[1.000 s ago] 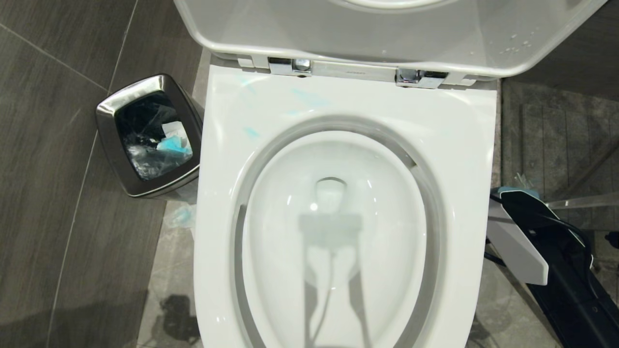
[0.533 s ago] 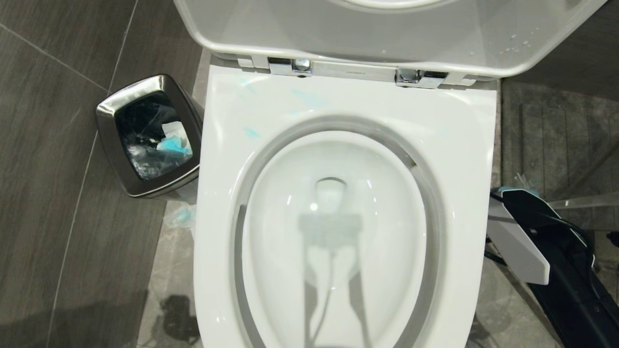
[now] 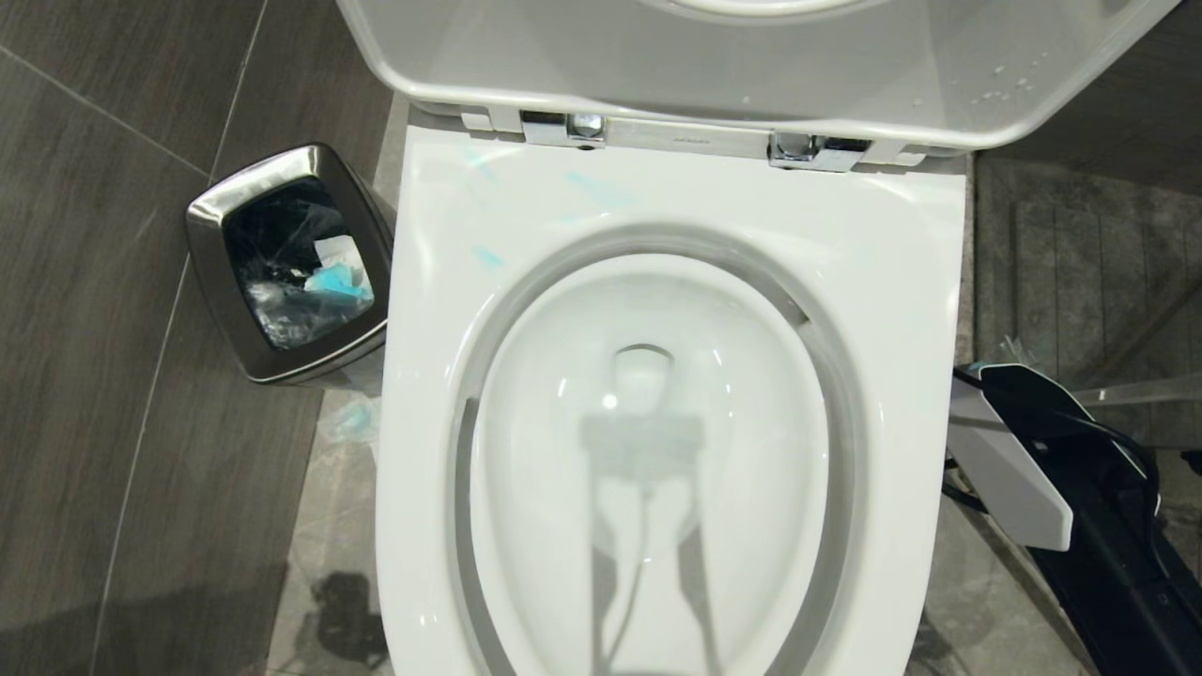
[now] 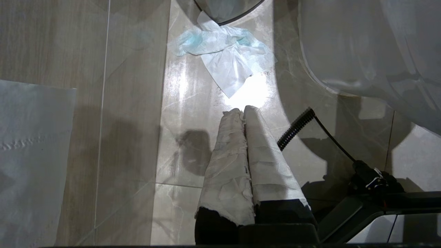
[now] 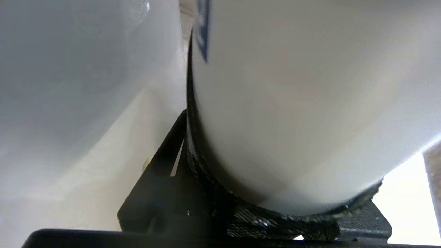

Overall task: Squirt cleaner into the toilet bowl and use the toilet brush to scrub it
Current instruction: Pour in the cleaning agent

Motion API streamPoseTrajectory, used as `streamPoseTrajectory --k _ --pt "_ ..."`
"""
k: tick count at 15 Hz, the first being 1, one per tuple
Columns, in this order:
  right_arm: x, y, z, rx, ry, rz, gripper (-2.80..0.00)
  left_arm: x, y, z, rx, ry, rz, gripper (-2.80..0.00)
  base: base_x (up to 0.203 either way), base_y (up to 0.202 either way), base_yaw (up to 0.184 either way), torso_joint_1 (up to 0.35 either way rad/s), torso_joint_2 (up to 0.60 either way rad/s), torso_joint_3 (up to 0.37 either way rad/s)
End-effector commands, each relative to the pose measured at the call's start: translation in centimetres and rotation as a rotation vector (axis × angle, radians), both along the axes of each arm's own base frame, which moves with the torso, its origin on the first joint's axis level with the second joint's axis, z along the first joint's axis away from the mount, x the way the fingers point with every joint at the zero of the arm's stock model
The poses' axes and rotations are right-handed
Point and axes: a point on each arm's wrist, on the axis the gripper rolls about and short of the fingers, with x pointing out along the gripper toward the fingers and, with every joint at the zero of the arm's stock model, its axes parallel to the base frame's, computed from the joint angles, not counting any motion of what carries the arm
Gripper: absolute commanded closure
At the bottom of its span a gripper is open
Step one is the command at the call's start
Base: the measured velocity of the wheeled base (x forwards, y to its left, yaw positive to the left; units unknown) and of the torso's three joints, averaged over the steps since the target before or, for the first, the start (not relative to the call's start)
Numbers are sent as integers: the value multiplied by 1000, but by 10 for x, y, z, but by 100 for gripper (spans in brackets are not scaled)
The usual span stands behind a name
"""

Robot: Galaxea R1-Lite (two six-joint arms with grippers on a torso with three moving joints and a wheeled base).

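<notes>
Nearest to the robot, the left gripper [image 4: 244, 110] hangs low over the grey tiled floor [image 4: 137, 103], to the left of the toilet's base. Its two tape-wrapped fingers are pressed together on nothing. It looks parked there so that it is out of the way. A little farther on the floor lies a crumpled tissue [image 4: 227, 55] with a blue stain.

At the near right, the right arm [image 3: 1099, 526] reaches down beside the toilet, below the level of the rim. In the right wrist view a white rounded container [image 5: 293, 103] with a small blue mark fills the space before the right gripper [image 5: 241, 220], and its side lies against a black textured pad [image 5: 213, 179]. The other finger is hidden, so I cannot tell if the gripper really clamps it or only stands around it. I judge that this is the pick-up of the bottle for the squirt.

The toilet bowl [image 3: 441, 394] is in the middle, open to the camera, and its water looks clear, not tinted. Pale blue smears of cleaner [image 3: 601, 192] lie only on the far left part of the flat rim, so the squirt into the basin seems not yet done. The toilet brush is in no view.

Farther, the lid [image 3: 751, 66] stands raised on chrome hinges [image 3: 563, 127], which keeps the basin free. At the far left a steel waste bin [image 3: 202, 235] stands just beside the toilet.
</notes>
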Motion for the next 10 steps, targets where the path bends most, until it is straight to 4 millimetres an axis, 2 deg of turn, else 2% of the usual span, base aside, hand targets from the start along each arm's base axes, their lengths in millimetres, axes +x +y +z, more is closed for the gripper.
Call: streamPoseTrajectory --k 1,6,10 --pt "-4 -1 7 5 -49 -1 0 0 0 0 0 0 0 0 0 0 0 0 0 0" --pt "-7 -12 13 20 -102 -19 0 0 0 0 0 1 0 0 0 0 0 0 0 0" --pt "-9 -29 23 36 -114 -66 0 0 0 0 0 2 0 0 0 0 0 0 0 0"
